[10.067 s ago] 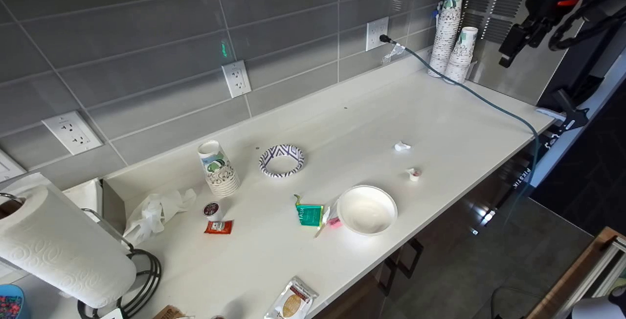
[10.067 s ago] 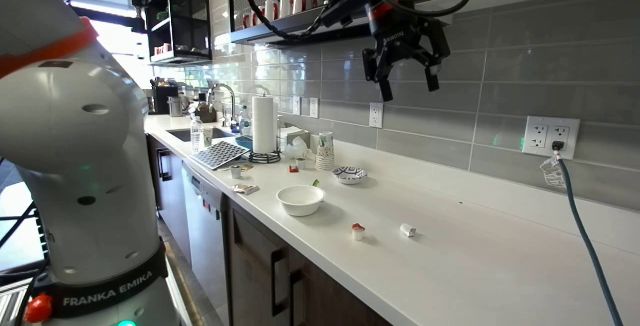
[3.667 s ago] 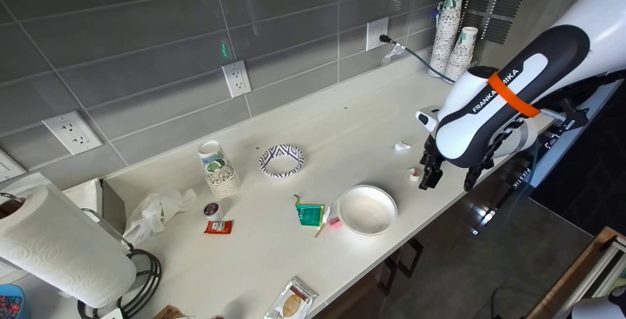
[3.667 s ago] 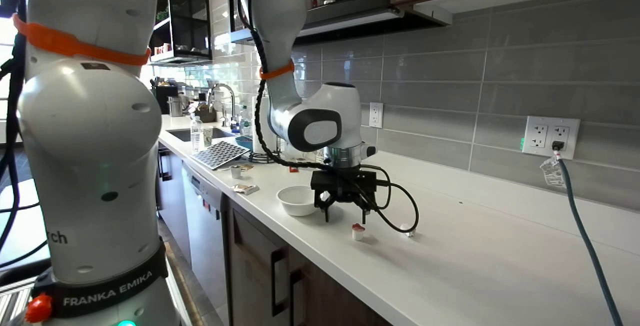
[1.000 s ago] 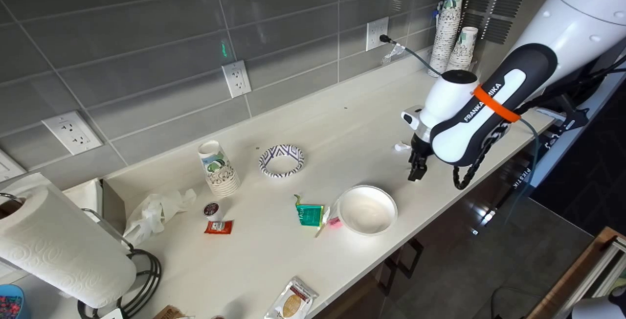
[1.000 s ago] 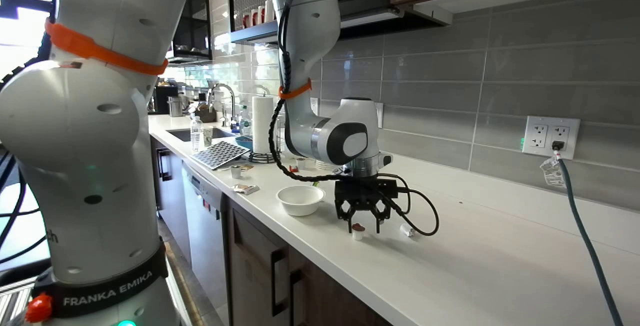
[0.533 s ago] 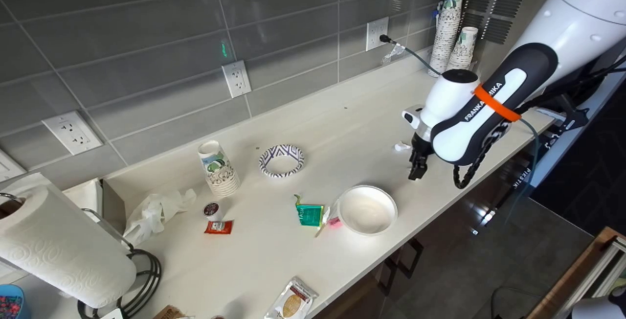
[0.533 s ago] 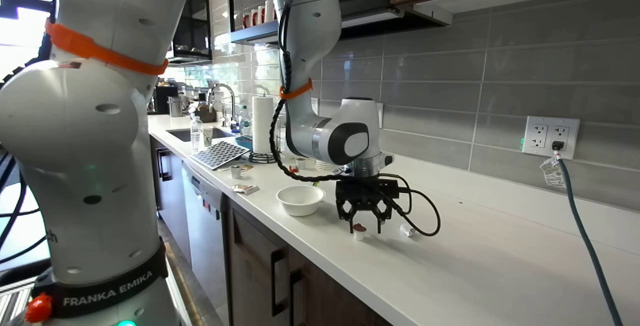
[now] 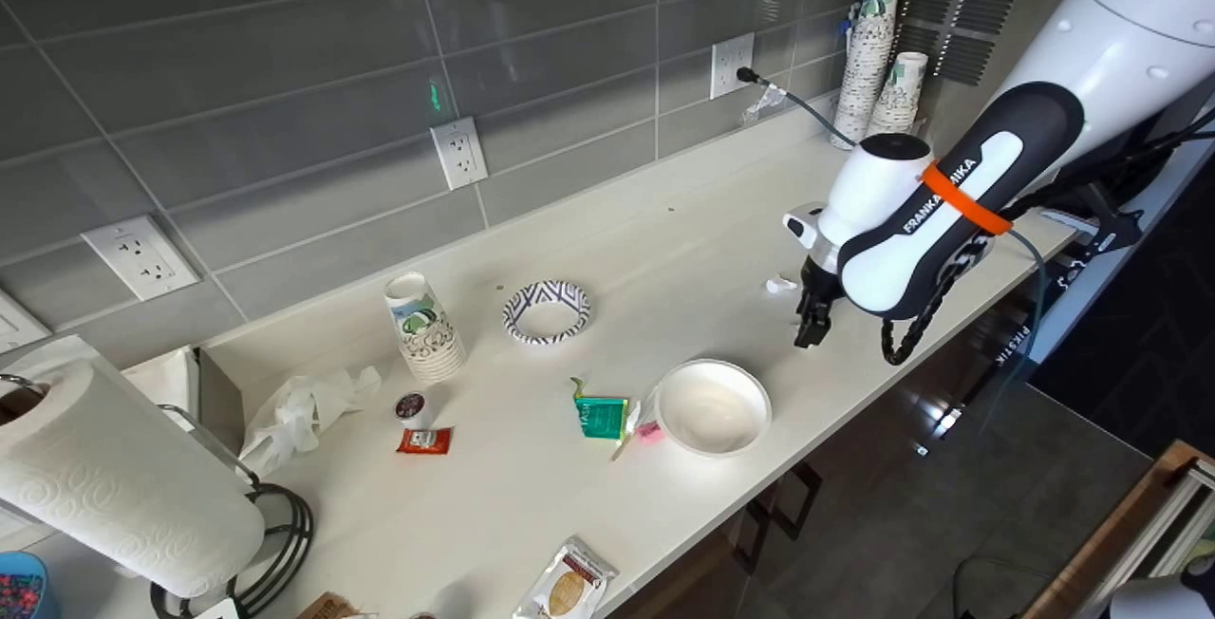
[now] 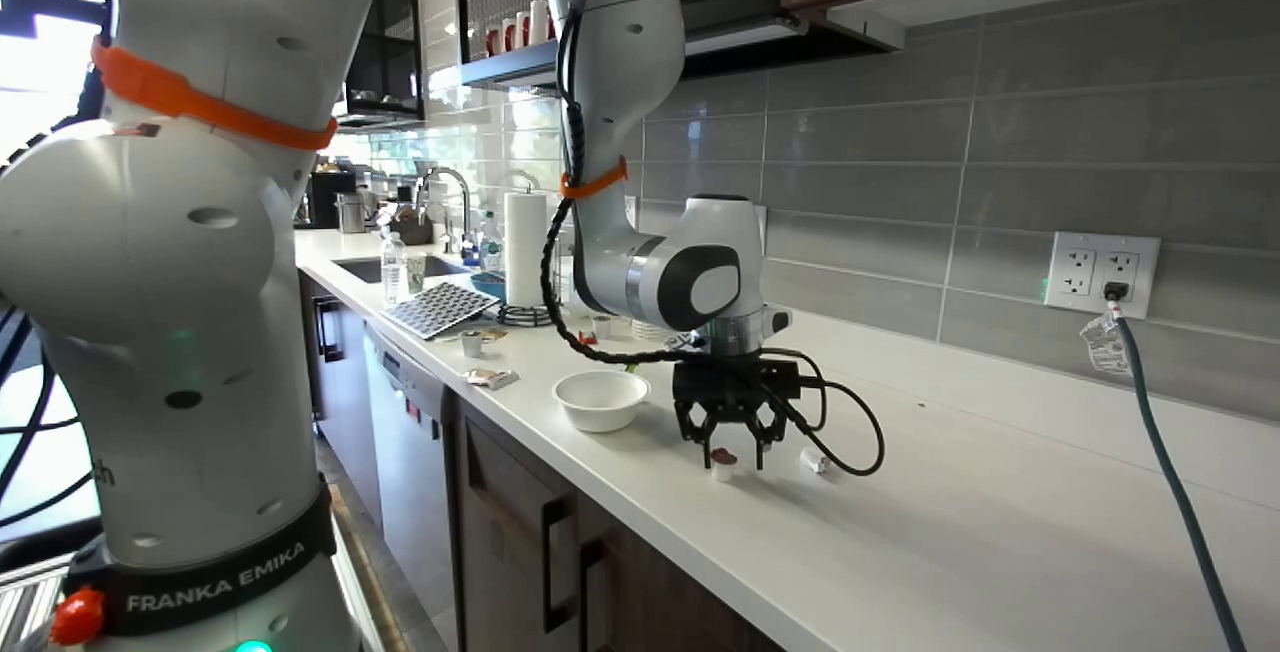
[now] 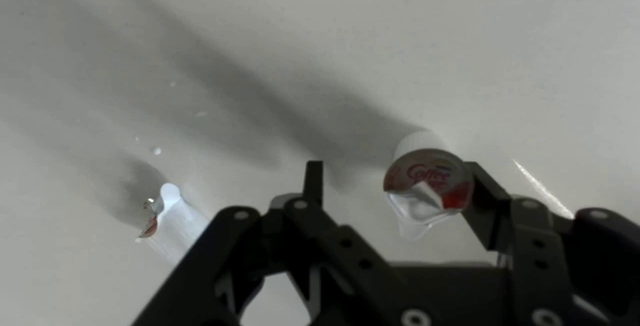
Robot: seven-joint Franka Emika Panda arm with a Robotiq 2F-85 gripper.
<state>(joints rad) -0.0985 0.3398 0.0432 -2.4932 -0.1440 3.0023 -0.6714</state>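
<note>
White and flat, the counter (image 9: pixel 664 287) gives light things a level rest. Over it the gripper (image 10: pixel 733 455) points straight down, its fingers apart and gripping nothing, the gap presumably roomy to straddle something small. Nearby the bowl (image 10: pixel 600 413) rests on its base. Upright between the fingers stands the creamer (image 11: pixel 425 173), closer to one; contact cannot be told. Another cup (image 11: pixel 176 223) lies tipped, likely being so light.

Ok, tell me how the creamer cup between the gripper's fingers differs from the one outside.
The creamer cup inside the gripper stands upright; the outer cup lies on its side. In the wrist view, the creamer cup shows its printed lid; the outer cup, mostly its white body. Both are white.
</note>
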